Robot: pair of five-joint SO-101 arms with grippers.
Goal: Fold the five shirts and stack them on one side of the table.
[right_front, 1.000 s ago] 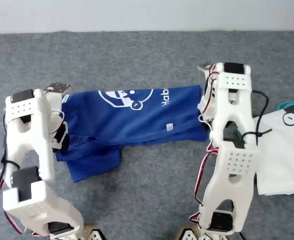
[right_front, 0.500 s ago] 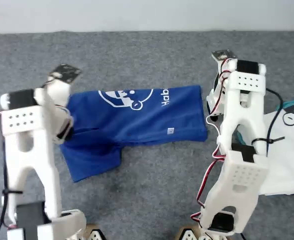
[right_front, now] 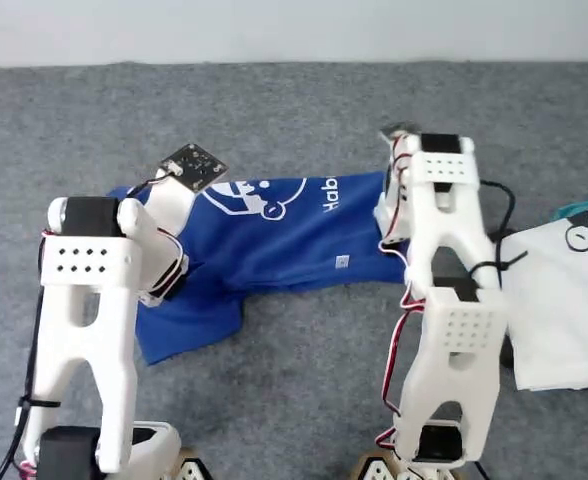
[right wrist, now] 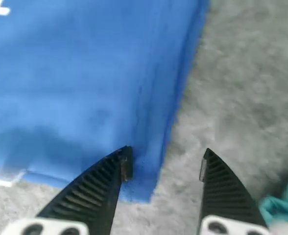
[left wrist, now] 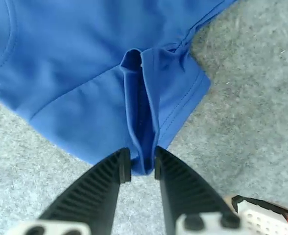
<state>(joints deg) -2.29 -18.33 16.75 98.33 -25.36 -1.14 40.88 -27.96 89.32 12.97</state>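
We see our left pincer clenched on a fold of the blue shirt; our right pincer stands released, astride its edge.

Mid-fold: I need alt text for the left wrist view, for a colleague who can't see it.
The left end effector pinches a raised ridge of the blue shirt at its edge. The rest of the shirt lies spread beyond it on the grey table covering.

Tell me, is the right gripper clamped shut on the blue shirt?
No, the right gripper stands open, one finger over the blue shirt, the other over the grey table.
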